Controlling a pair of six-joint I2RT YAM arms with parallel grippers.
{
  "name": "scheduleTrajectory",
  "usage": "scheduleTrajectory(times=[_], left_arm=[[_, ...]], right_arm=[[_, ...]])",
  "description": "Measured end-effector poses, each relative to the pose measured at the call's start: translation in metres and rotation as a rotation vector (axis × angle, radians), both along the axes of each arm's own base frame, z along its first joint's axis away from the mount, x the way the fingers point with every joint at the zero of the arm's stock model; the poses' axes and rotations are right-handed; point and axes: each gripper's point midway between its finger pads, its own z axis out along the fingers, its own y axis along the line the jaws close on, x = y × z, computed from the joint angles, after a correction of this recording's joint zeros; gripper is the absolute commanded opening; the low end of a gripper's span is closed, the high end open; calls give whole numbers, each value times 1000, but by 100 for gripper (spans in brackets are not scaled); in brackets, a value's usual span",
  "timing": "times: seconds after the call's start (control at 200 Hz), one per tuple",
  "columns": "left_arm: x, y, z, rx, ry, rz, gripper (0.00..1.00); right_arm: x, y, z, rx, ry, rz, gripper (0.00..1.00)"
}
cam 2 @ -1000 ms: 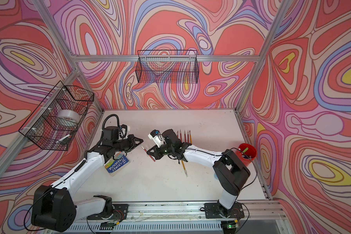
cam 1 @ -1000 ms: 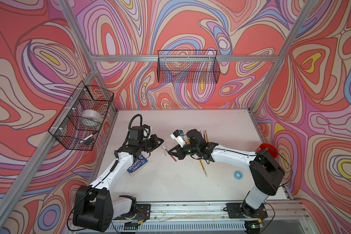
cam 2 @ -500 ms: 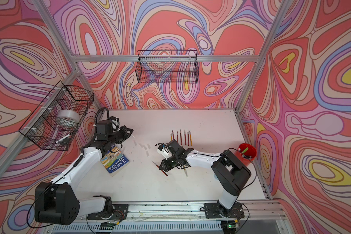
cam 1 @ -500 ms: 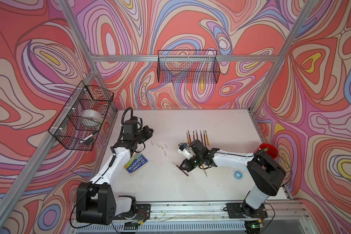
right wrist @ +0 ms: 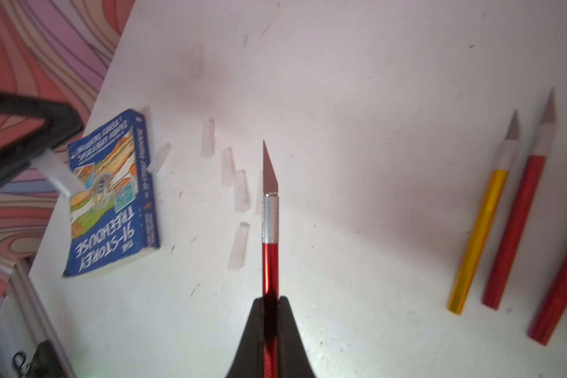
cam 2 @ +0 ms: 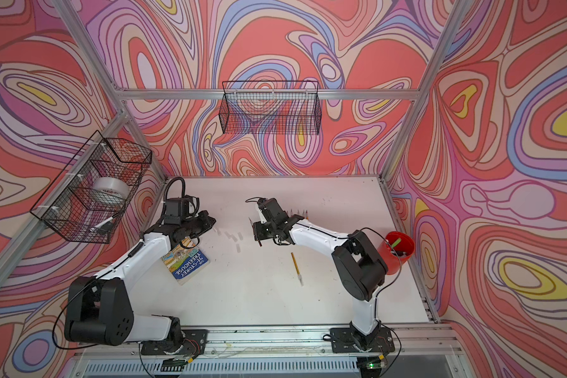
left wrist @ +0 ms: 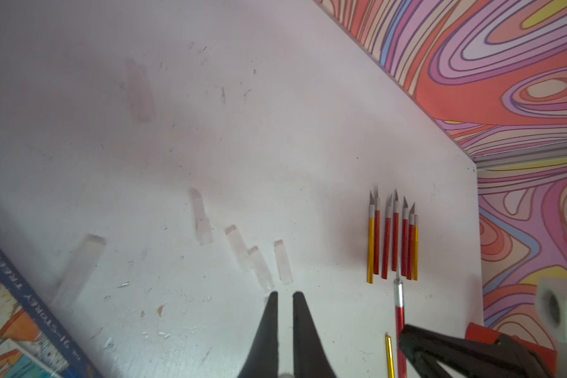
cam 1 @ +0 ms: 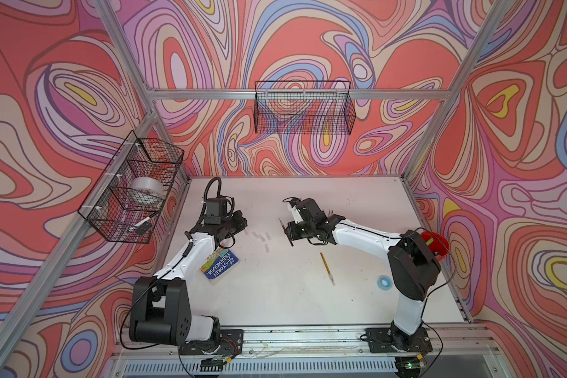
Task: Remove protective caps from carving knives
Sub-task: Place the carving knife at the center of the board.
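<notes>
My right gripper (right wrist: 271, 299) is shut on a red carving knife (right wrist: 270, 248) whose grey blade is bare. It holds the knife above mid-table in both top views (cam 1: 286, 233) (cam 2: 256, 233). My left gripper (left wrist: 284, 294) (cam 1: 241, 224) hovers to its left. In the right wrist view a translucent protective cap (right wrist: 58, 175) sticks out of its shut fingers. Several loose caps (left wrist: 283, 261) (cam 1: 266, 247) lie on the table between the arms. A row of bare-bladed knives (left wrist: 393, 242) lies at the back. A yellow knife (cam 1: 326, 266) with a cap on its tip lies nearer the front.
A blue paperback (cam 1: 219, 264) lies by the left arm. A blue tape ring (cam 1: 383, 281) and a red cup (cam 1: 434, 245) sit at the right edge. Wire baskets hang on the left wall (cam 1: 135, 193) and the back wall (cam 1: 303, 111).
The two grippers were close together a second ago and have drawn apart. The right one dipped toward the front with the red knife, then rose back to mid-table.
</notes>
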Motion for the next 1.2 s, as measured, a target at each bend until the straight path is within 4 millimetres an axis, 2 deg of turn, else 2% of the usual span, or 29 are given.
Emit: scheduleTrajectory(times=[0.12,0.22,0.416,0.626,0.831,0.926,1.197], left_arm=[[-8,-1,-28,51,99,-15,8],[-9,-7,-41,75,143,-39,9],[-10,-9,-57,94,190,-50,13],[-9,-5,-62,113,208,-39,18],[-7,-2,-69,131,223,-27,35],[-8,-1,-72,138,231,-22,43],[-7,3,-75,154,238,-5,64]], right_arm=[[23,-7,-23,-80,-2,-98,0],[35,-13,-38,-132,-2,-152,0],[51,-28,-52,-196,-10,-233,0],[60,-45,-66,-229,9,-285,0],[62,-54,-83,-256,35,-301,0],[64,-53,-83,-253,33,-301,0],[64,-53,-84,-252,35,-301,15]])
